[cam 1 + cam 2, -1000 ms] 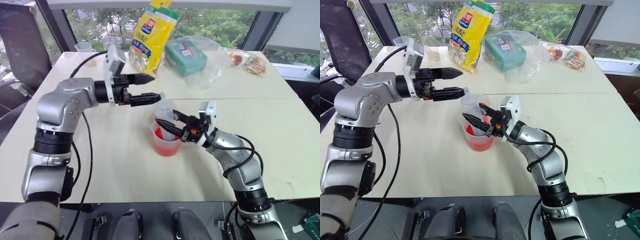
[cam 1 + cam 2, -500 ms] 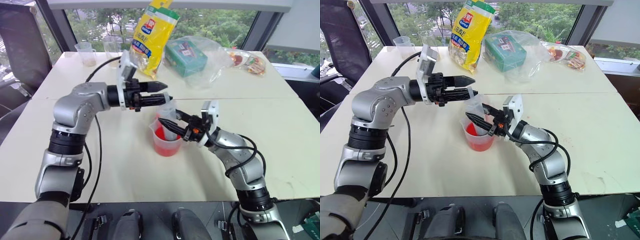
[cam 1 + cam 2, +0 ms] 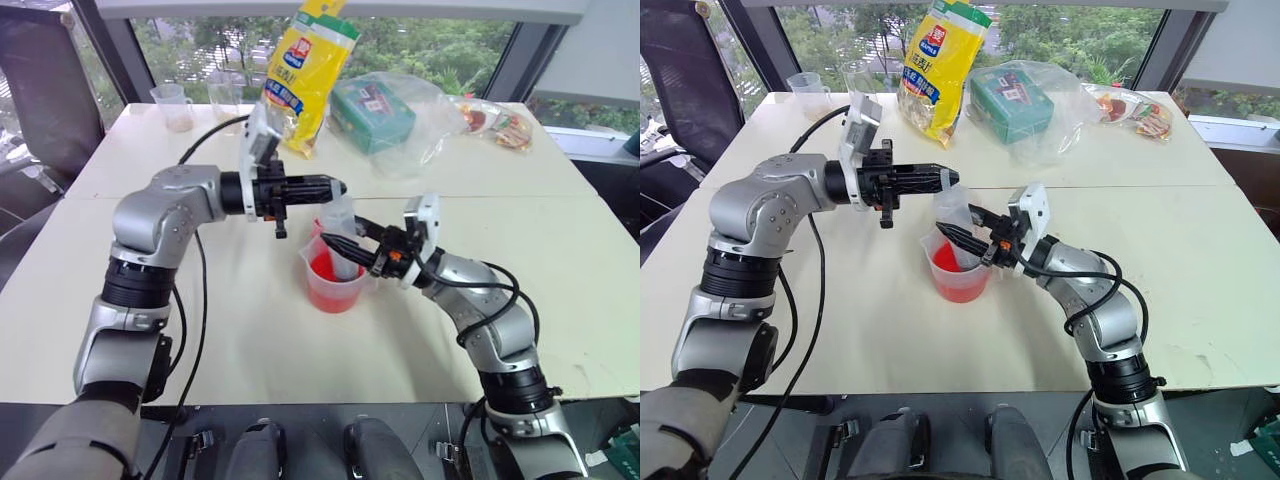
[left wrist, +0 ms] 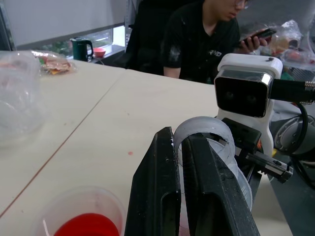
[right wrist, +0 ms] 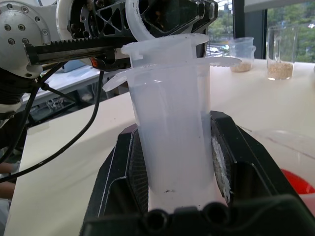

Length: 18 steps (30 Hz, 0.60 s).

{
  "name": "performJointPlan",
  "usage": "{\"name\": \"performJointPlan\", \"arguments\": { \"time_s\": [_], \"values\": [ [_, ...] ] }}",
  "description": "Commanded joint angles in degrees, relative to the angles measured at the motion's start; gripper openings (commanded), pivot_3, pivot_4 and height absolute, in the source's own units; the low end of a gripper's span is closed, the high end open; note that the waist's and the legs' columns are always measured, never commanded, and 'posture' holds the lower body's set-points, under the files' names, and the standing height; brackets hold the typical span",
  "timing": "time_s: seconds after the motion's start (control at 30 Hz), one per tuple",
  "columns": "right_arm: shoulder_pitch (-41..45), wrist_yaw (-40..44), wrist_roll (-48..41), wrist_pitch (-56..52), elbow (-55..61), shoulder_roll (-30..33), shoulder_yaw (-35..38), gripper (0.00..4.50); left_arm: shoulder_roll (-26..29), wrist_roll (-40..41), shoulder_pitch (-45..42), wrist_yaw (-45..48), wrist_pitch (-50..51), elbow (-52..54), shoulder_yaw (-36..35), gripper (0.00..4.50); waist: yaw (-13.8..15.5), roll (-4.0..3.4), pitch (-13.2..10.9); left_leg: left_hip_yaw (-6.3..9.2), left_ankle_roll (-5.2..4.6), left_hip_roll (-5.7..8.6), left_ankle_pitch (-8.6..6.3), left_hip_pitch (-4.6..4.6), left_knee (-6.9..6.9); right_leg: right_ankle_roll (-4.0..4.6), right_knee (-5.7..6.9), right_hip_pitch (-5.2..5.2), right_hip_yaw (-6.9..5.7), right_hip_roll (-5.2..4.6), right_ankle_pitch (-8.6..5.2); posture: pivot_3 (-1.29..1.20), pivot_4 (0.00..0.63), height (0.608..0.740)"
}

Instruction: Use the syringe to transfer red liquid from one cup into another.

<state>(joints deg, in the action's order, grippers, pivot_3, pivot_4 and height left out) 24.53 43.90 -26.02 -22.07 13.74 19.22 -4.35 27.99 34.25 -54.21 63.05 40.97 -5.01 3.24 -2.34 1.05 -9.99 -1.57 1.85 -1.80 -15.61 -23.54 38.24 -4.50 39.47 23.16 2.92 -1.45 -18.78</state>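
The syringe [image 3: 338,226] stands upright with its lower end inside the handled beaker [image 3: 334,287], the one cup, which holds red liquid [image 3: 322,268]. My right gripper [image 3: 338,246] reaches in from the right and is shut on the clear barrel [image 5: 172,128]. From the left, my left gripper [image 3: 336,186] lies level over the beaker and is shut on the white plunger ring [image 4: 202,132] at the syringe's top. The other cup's rim and red liquid [image 4: 88,223] also appear beside the left fingers [image 4: 157,191]. More cups are in view.
Two clear cups with tan bottoms [image 3: 174,106] [image 3: 223,101] stand at the table's far left. A yellow bag [image 3: 304,70], a green box in clear plastic [image 3: 374,112] and a snack packet [image 3: 497,124] lie along the back. A person [image 4: 204,39] sits beyond the table's right end.
My left gripper has moved right to the syringe's top and closed from open onto the plunger ring. The right gripper and syringe have stayed over the beaker.
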Motion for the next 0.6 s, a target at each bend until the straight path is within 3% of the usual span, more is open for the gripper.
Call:
{"name": "performJointPlan", "arguments": {
  "time_s": [0.03,0.6],
  "values": [
    [-1.15,3.41,0.4,-0.87,-0.34,1.01,-3.82,1.36,0.71,0.28,-4.42,-1.11,-1.93,0.52,-3.43,0.02,-0.03,0.0,0.0,0.0,0.0,0.0,0.0,0.0,0.0,0.0,0.0,0.0,0.0,0.0,0.0,0.0,0.15,0.74],
    [-2.07,4.79,0.31,-1.77,-0.63,2.51,-4.95,1.36,2.43,-0.43,-7.04,-1.29,-3.6,-2.11,-5.01,0.02,0.01,0.0,0.0,0.0,0.0,0.0,0.0,0.01,0.0,0.0,0.0,0.0,0.0,0.0,0.0,0.0,0.15,0.74]
  ]
}}
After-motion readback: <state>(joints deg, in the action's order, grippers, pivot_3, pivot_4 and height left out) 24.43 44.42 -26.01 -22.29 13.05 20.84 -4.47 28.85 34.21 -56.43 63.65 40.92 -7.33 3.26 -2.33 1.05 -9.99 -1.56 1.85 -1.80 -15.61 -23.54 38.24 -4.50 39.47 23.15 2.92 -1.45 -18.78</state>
